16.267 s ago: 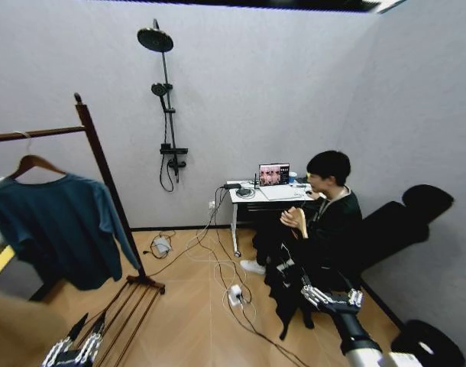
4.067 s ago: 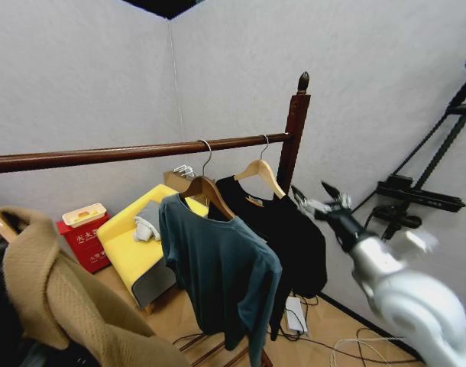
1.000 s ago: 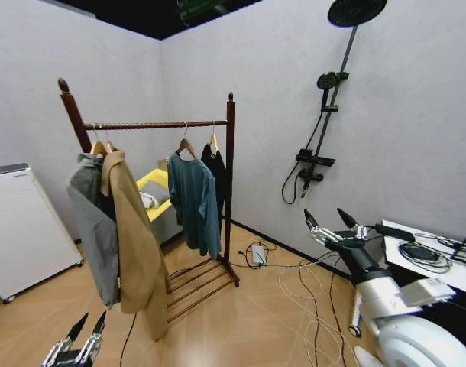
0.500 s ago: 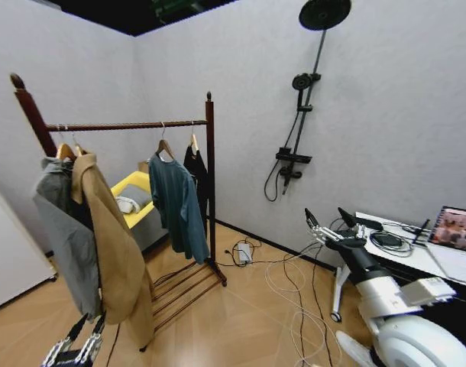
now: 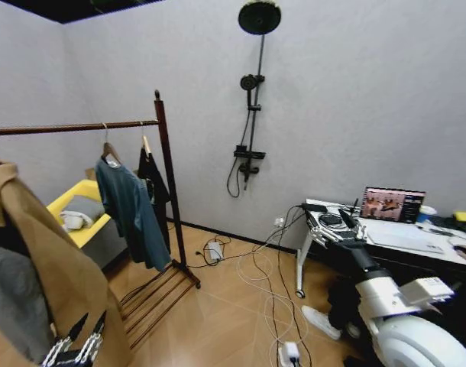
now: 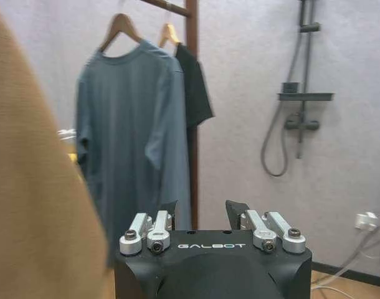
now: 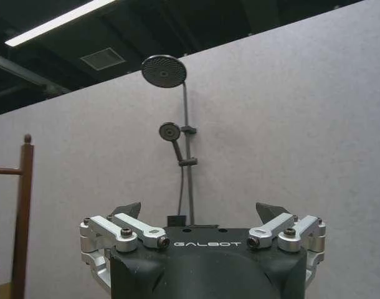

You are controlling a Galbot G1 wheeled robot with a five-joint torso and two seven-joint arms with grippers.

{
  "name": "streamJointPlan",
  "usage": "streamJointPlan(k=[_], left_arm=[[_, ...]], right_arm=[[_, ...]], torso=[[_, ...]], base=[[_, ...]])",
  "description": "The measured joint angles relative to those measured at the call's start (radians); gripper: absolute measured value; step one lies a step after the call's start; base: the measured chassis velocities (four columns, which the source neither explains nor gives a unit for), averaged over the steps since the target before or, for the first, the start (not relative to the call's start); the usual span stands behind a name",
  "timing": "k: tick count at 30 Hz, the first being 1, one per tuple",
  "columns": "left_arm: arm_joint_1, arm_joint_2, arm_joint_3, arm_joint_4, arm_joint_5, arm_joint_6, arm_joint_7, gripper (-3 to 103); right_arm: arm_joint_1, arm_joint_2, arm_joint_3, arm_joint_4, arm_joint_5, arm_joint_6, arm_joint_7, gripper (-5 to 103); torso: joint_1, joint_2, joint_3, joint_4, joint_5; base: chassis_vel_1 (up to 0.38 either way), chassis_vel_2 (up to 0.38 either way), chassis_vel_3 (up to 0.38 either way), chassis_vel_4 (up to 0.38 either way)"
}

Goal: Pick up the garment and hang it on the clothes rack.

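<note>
Since the earlier frame the camera has swung right, sliding the clothes rack (image 5: 169,191) to mid-left. Lower left, the left gripper (image 5: 74,345) hangs spread, empty. Right of centre, the right gripper (image 5: 332,225) is wide open, empty. Farther off, the black shirt (image 5: 153,187) hangs beside the rack's post.

A black wall-mounted shower fixture (image 5: 252,99) stands on the grey wall. An open laptop (image 5: 392,206) sits on a white desk (image 5: 401,237). Cables (image 5: 256,267) lie across the wooden floor.
</note>
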Motion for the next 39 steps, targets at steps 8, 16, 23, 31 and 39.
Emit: streamJointPlan(k=[8,16,23,31,39], left_arm=[[0.0,0.0,0.0,0.0,0.0,0.0,0.0,46],[0.0,0.0,0.0,0.0,0.0,0.0,0.0,46],[0.0,0.0,0.0,0.0,0.0,0.0,0.0,46],[0.0,0.0,0.0,0.0,0.0,0.0,0.0,46],[0.0,0.0,0.0,0.0,0.0,0.0,0.0,46]], right_arm=[[-0.001,0.006,0.003,0.0,-0.003,-0.001,0.002,100],[-0.003,0.006,0.012,0.0,0.0,-0.002,0.011,100],[0.0,0.005,0.013,0.0,0.001,-0.013,0.022,100],[-0.012,0.015,0.016,0.0,-0.005,-0.011,0.021,100],[-0.017,0.015,0.032,0.0,-0.003,-0.007,0.017,100]], torso=[[0.0,0.0,0.0,0.0003,0.0001],[0.0,0.0,0.0,0.0,0.0],[0.0,0.0,0.0,0.0001,0.0],[0.0,0.0,0.0,-0.0008,0.0],[0.019,0.042,0.021,-0.0005,0.0]], base=[[-0.122,-0.138,-0.116,-0.123],[-0.13,-0.126,-0.114,-0.133],[-0.126,-0.127,-0.124,-0.125],[-0.117,-0.105,-0.092,-0.102],[-0.011,-0.014,-0.008,-0.01]])
